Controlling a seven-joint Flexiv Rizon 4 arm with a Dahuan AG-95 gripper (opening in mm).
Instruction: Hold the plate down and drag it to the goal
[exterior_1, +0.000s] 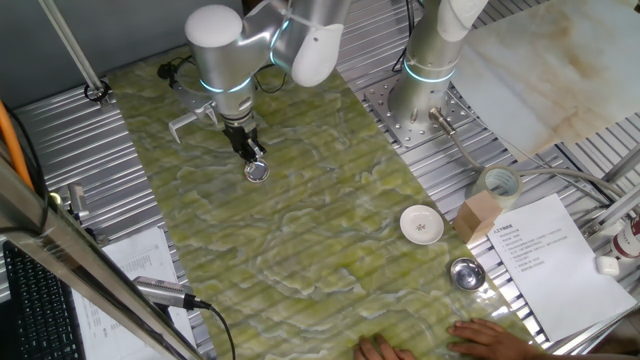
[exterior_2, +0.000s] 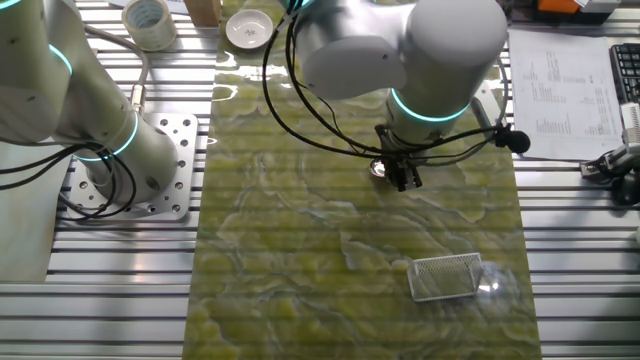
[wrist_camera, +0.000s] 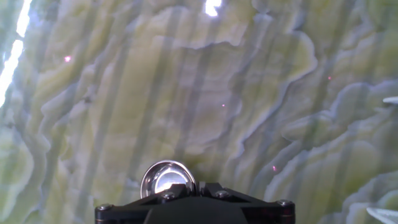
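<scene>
The plate (exterior_1: 257, 171) is a small shiny silver dish lying on the green marbled mat (exterior_1: 300, 240). My gripper (exterior_1: 251, 151) stands upright with its tips down on the plate's edge, fingers together and nothing between them. In the other fixed view the gripper (exterior_2: 403, 177) hides most of the plate (exterior_2: 378, 168), which peeks out on its left. The hand view shows the plate (wrist_camera: 165, 177) just beyond the shut fingertips (wrist_camera: 186, 188). The goal (exterior_2: 446, 278), a thin white four-sided mesh rack, lies on the mat nearer that camera, apart from the plate.
A white round dish (exterior_1: 421, 224) and a steel bowl (exterior_1: 466, 272) sit near the mat's right edge. A tape roll (exterior_1: 500, 183), a cardboard box (exterior_1: 480, 212) and a printed sheet (exterior_1: 545, 250) lie beside them. A person's hands (exterior_1: 490, 338) rest at the front. A second arm's base (exterior_1: 425, 100) stands behind.
</scene>
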